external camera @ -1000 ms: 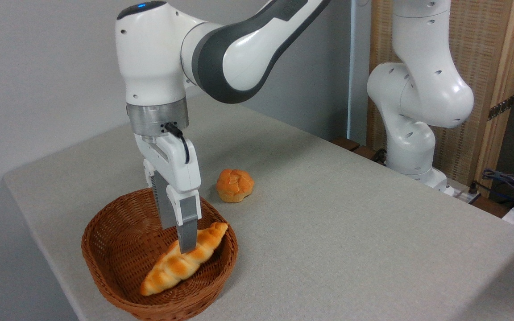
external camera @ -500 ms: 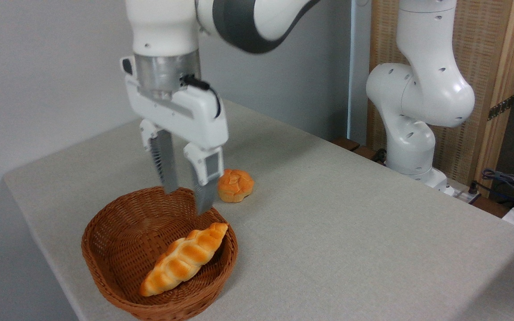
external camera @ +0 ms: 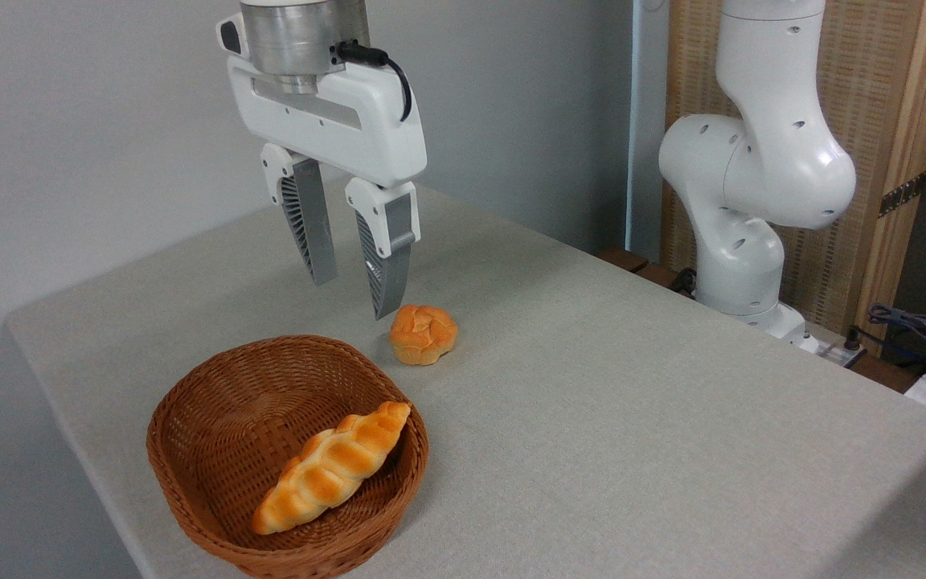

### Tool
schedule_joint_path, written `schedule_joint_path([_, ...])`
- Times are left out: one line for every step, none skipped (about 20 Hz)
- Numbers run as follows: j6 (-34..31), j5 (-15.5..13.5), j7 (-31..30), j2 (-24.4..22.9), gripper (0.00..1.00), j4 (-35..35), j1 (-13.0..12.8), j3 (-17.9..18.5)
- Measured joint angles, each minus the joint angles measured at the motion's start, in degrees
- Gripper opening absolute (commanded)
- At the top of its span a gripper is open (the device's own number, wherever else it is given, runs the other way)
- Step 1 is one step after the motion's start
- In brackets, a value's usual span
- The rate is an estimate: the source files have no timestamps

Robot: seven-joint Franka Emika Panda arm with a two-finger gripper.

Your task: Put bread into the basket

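Note:
The long braided golden bread (external camera: 333,467) lies inside the oval brown wicker basket (external camera: 214,386), leaning against its right wall with one tip near the rim. My gripper (external camera: 354,296) hangs open well above the basket's far edge, empty, its two grey ribbed fingers (external camera: 312,229) pointing down. Nothing touches the bread.
A small round orange bun (external camera: 423,333) sits on the grey table (external camera: 632,402) just behind and right of the basket, well below the gripper's right finger. The arm's white base (external camera: 744,233) stands at the back right. Cables lie at the far right edge.
The gripper rose from inside the basket to well above it. The bread stays in the basket.

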Motion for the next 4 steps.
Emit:
schedule_joint_path([0.0,0.0,0.0,0.0,1.00,0.0,0.0,-0.3])
schedule_joint_path([0.0,0.0,0.0,0.0,1.00,0.1,0.0,-0.7])
schedule_joint_path([0.0,0.0,0.0,0.0,1.00,0.1,0.0,-1.0])
schedule_joint_path([0.0,0.0,0.0,0.0,1.00,0.1,0.0,-1.2])
